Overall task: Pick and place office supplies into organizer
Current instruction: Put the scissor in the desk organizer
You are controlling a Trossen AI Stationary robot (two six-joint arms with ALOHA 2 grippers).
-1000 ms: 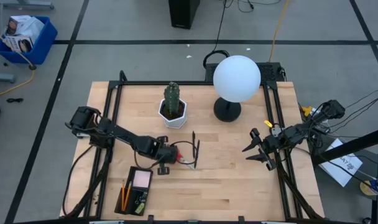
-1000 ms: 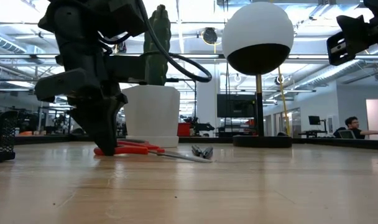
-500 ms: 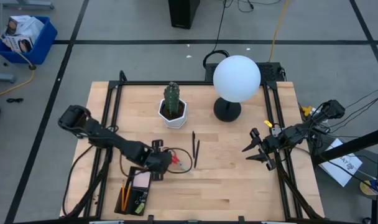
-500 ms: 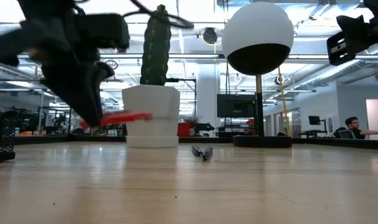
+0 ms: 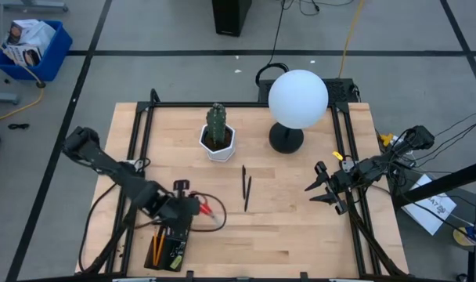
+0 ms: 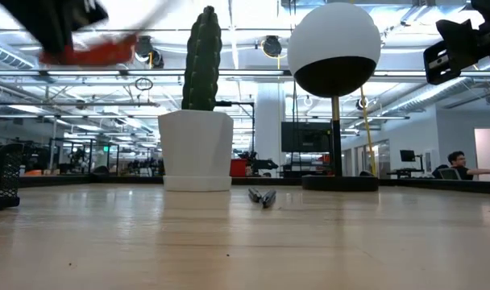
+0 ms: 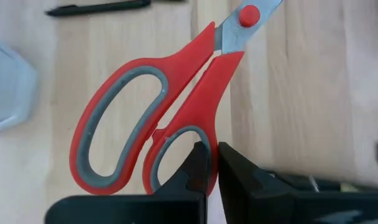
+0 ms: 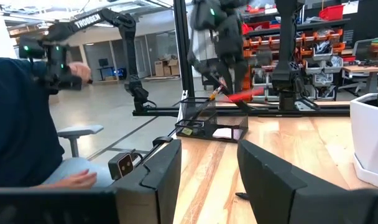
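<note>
1. The scissors (image 7: 158, 118), off the table a second ago, now ride in the air just beside the organizer (image 5: 169, 244).
2. The left gripper (image 7: 209, 168) is clamped on a red handle loop.
3. Two pens (image 5: 245, 186) lie mid-table, probably next.
4. The right gripper (image 8: 204, 168) waits at the right edge, fingers apart.

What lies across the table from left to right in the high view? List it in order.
Organizer → left gripper holding the red-handled scissors → cactus in its white pot → two dark pens → globe lamp → right gripper, open at the right edge.
</note>
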